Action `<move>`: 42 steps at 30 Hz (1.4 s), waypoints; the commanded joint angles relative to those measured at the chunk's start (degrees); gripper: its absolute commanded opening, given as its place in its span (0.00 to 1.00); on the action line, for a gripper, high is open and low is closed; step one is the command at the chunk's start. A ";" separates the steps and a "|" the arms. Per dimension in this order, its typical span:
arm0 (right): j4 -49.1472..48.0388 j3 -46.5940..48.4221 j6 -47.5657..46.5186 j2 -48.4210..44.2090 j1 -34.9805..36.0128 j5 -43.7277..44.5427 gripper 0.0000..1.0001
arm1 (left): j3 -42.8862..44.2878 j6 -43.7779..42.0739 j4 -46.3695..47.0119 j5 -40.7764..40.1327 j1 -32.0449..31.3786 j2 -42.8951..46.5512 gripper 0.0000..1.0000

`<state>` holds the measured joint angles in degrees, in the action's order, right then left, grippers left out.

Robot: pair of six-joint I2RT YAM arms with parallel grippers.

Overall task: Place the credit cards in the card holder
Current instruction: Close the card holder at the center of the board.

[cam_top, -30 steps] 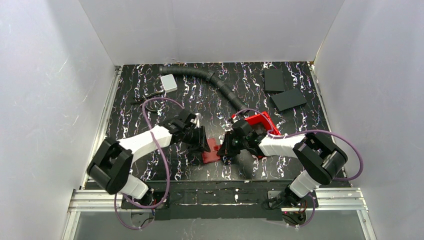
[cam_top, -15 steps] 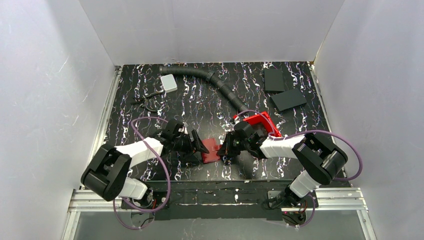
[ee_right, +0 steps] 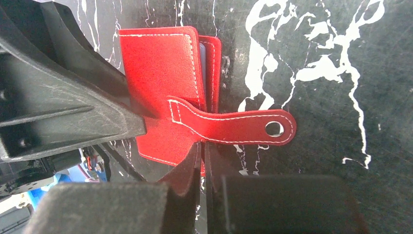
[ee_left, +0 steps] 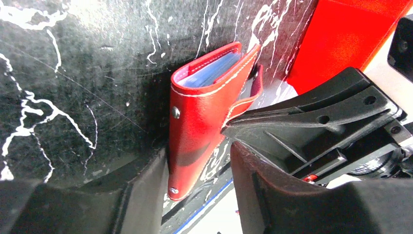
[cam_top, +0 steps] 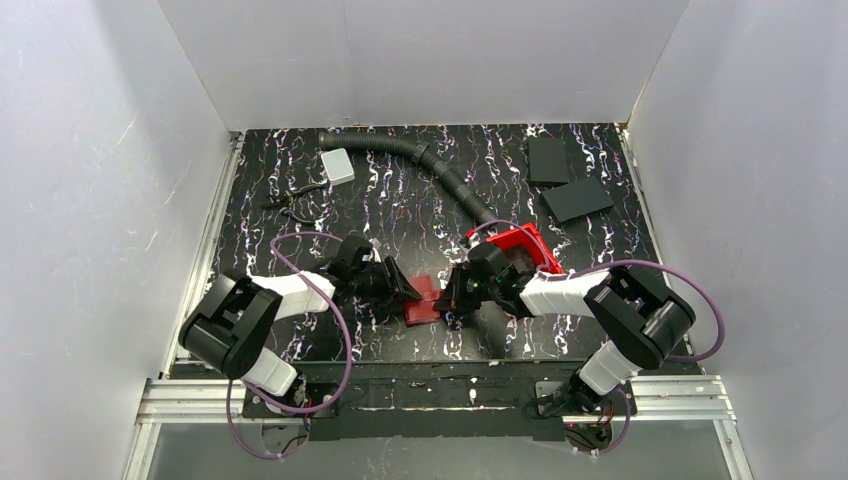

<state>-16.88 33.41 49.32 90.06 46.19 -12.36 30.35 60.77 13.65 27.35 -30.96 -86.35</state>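
Observation:
The card holder [cam_top: 424, 301], a small red folded wallet, lies on the black table between both grippers. Pale blue credit cards [ee_left: 210, 74] show edge-on inside its open end. My left gripper [ee_left: 197, 163] is open, and the wallet's lower corner sits between its fingers, against the left finger [ee_left: 141, 195] and clear of the right one. My right gripper [ee_right: 203, 152] is shut on the wallet's lower edge, just below the clasp tab [ee_right: 234, 127]. In the top view the left gripper [cam_top: 400, 288] and right gripper [cam_top: 455, 296] face each other across the wallet.
A red open-top bin [cam_top: 527, 245] stands right behind the right wrist. A black corrugated hose [cam_top: 440, 175] curves across the back. Two black slabs [cam_top: 577, 198] lie back right. A pale card-sized rectangle [cam_top: 338, 165] and small pliers [cam_top: 290, 205] lie back left.
My left arm dropped lower and brought its gripper up to the wallet's left side, its jaws now straddling a corner. The right gripper kept its hold and did not move.

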 commanded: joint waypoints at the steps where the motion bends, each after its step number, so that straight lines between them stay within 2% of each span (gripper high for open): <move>1: 3.77 -0.60 -2.43 2.52 0.04 4.42 0.07 | 0.27 -1.70 1.47 -2.68 -0.42 -0.95 0.42; 6: 6.09 0.88 -4.38 1.37 0.04 4.33 0.14 | -0.34 -1.76 1.39 -3.37 -0.42 2.18 0.24; 10: 11.46 3.77 -7.22 -0.85 0.15 5.15 0.19 | -0.34 -0.72 1.38 -2.64 -0.29 2.66 0.08; 13: 18.34 7.00 -10.05 -3.32 0.12 6.67 0.29 | 0.25 0.70 0.84 -0.82 0.24 2.91 0.00; 16: 27.80 10.79 -15.87 -7.70 1.00 10.95 0.43 | 1.16 1.49 -3.17 0.31 1.19 5.49 0.00; 17: 30.20 11.88 -17.77 -9.36 1.80 12.89 0.50 | 1.91 1.17 -5.67 0.26 1.39 6.62 0.00; 20: 33.11 14.98 -24.59 -13.31 6.04 17.61 0.67 | 7.30 -2.79 -20.51 -3.22 1.77 9.45 0.00; 23: 32.03 17.78 -32.80 -15.22 15.16 26.64 0.74 | 11.26 -3.90 -29.44 -3.07 2.33 11.06 0.00; 25: 28.17 17.88 -38.51 -16.14 24.84 36.02 0.78 | 13.52 -3.51 -33.00 -1.64 2.84 11.14 0.00; 30: 16.40 16.43 -48.49 -13.85 37.23 54.11 0.85 | 14.94 -1.09 -37.44 -1.06 3.35 14.94 0.00; 32: 12.89 17.03 -51.79 -11.19 39.40 58.96 0.86 | 14.75 0.15 -37.82 -0.88 3.43 16.63 0.00; 39: 9.92 21.25 -57.50 0.98 44.08 72.44 0.86 | 13.76 2.16 -38.04 1.29 3.54 18.99 0.00; 42: 9.41 22.20 -56.11 4.13 44.16 79.87 0.80 | 13.43 2.63 -38.33 1.28 3.63 19.83 0.00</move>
<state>-3.05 52.14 -5.08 91.74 89.76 53.12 44.07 62.04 -22.96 26.72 -27.81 -68.82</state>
